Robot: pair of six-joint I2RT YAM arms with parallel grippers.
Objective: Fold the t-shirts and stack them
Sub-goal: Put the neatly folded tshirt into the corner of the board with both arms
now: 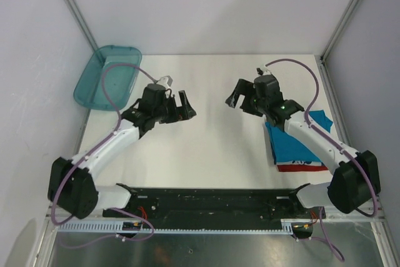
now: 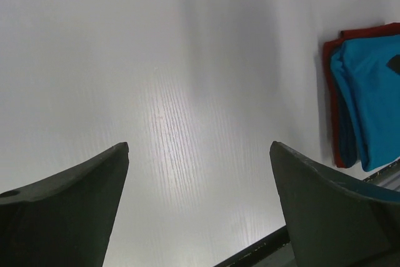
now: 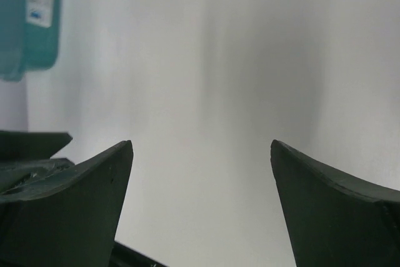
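Observation:
A folded teal-blue t-shirt (image 1: 294,145) lies on top of a folded dark shirt with a red edge and white print (image 1: 302,167) at the right side of the table, partly under my right arm. The stack also shows in the left wrist view, teal shirt (image 2: 370,107) over red edge (image 2: 331,92). My left gripper (image 1: 182,107) is open and empty above the table's middle left. My right gripper (image 1: 236,96) is open and empty above the middle right, left of the stack. Both wrist views (image 2: 199,148) (image 3: 201,145) show only bare table between the fingers.
A translucent teal plastic bin (image 1: 106,77) sits tilted at the back left corner and shows at the top left of the right wrist view (image 3: 28,20). The white table (image 1: 206,148) ends at a black rail (image 1: 206,201) in front. Walls enclose three sides.

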